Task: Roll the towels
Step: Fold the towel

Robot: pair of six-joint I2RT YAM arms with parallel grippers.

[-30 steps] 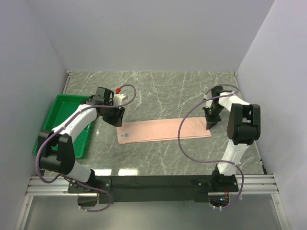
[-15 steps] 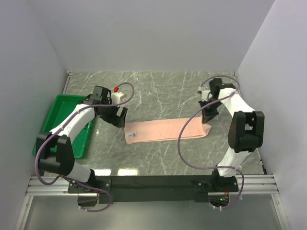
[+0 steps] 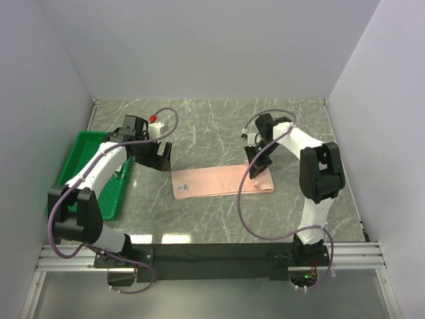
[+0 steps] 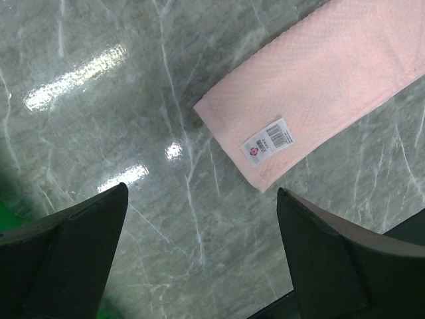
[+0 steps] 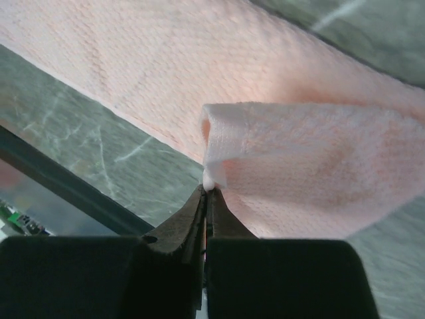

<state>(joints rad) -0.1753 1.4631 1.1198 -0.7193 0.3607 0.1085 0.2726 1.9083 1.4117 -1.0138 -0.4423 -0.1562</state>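
Note:
A pink towel [image 3: 212,181] lies flat on the marble table, its right end folded back over itself. My right gripper [image 3: 259,163] is shut on that folded edge; the right wrist view shows the closed fingertips [image 5: 207,194] pinching the towel's corner [image 5: 219,149] above the flat layer. My left gripper [image 3: 159,158] is open and empty, just left of and above the towel's left end. In the left wrist view the towel's left end [image 4: 312,100] with its white label [image 4: 267,140] lies ahead of the wide-apart fingers [image 4: 319,252].
A green tray [image 3: 80,166] sits at the table's left edge beside the left arm. White walls close the table at the back and sides. A black rail [image 3: 212,252] runs along the near edge.
My right gripper has carried the towel's right end leftward, folding it over, so the towel looks shorter. My left gripper has opened wider and risen slightly.

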